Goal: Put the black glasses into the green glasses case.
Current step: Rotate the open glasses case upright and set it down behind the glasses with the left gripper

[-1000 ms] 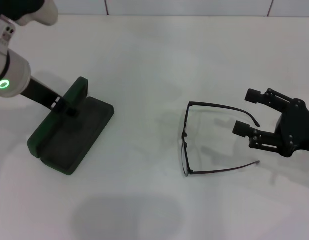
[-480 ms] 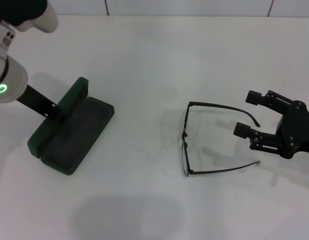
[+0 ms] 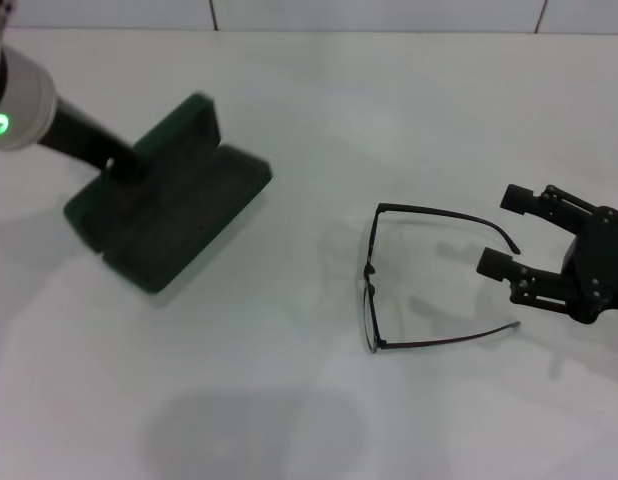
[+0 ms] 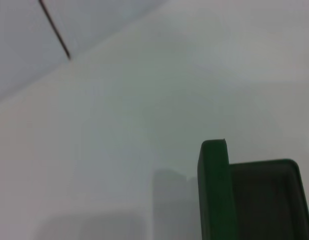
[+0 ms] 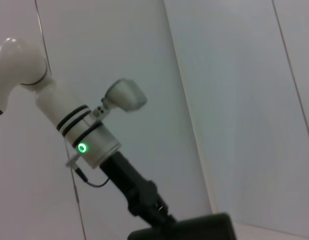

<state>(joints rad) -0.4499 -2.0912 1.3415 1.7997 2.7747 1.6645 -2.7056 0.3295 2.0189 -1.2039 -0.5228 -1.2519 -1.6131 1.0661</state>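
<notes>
Case first: the green glasses case (image 3: 167, 208), lid up, has been lifted off the desk (image 3: 309, 90) by the left hand (image 3: 119, 165), which is clamped on its raised lid. The black glasses (image 3: 429, 280) lie unmoved, temples pointing at the right hand (image 3: 511, 232), which waits open just beyond their tips.
</notes>
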